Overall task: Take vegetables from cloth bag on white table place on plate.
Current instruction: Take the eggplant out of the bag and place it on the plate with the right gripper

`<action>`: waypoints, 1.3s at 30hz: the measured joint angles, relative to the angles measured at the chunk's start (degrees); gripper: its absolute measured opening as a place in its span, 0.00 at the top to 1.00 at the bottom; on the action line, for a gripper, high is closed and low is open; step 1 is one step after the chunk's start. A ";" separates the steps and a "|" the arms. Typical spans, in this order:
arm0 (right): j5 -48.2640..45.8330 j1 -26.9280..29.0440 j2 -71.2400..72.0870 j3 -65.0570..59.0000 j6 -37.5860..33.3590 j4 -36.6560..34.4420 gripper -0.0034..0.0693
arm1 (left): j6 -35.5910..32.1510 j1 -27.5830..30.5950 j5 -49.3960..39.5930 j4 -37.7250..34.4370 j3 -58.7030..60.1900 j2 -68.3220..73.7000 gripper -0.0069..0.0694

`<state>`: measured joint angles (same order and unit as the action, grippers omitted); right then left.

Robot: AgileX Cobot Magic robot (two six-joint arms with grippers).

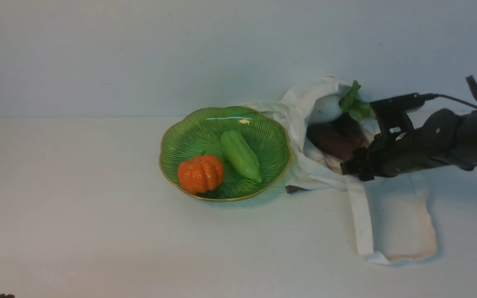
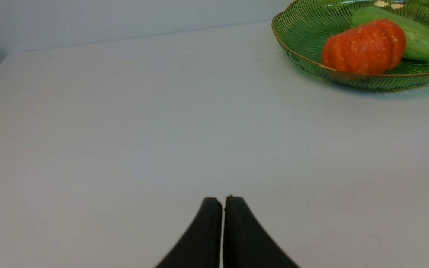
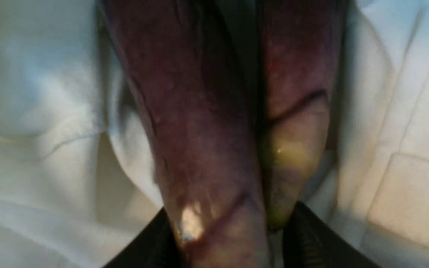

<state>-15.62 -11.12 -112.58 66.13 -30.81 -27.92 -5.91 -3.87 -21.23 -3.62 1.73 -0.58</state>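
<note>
The white cloth bag (image 1: 300,124) lies on the white table (image 1: 77,207) to the right of the green plate (image 1: 168,140), mouth toward my right arm. Two dark purple eggplants (image 1: 331,140) and a white radish (image 1: 325,108) with green leaves show in the mouth. My right gripper (image 1: 348,166) reaches into the bag. In the right wrist view its black fingers (image 3: 304,238) are either side of the two eggplants (image 3: 199,111), so the right gripper (image 3: 231,219) is closing around their stem ends. My left gripper (image 2: 223,199) is shut and empty over bare table.
An orange pumpkin (image 1: 200,174) and a green gourd (image 1: 240,155) lie on the plate (image 2: 285,41). The bag's long strap (image 1: 362,223) trails toward the table's front under the right arm. A pale wall stands behind the table.
</note>
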 joint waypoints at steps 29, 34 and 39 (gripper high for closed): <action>-29.78 0.73 29.21 0.00 10.34 -0.40 0.90 | 0.00 0.00 0.00 0.00 0.00 0.00 0.92; -24.86 -5.77 24.93 0.00 10.51 -5.71 0.90 | 0.00 0.00 0.00 0.00 0.00 0.00 0.92; -11.23 -14.18 17.29 0.00 11.94 -8.87 0.87 | 0.00 0.00 0.00 0.00 0.00 0.00 0.92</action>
<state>-26.85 -25.30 -95.29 66.13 -18.87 -36.79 -5.91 -3.87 -21.23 -3.62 1.73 -0.58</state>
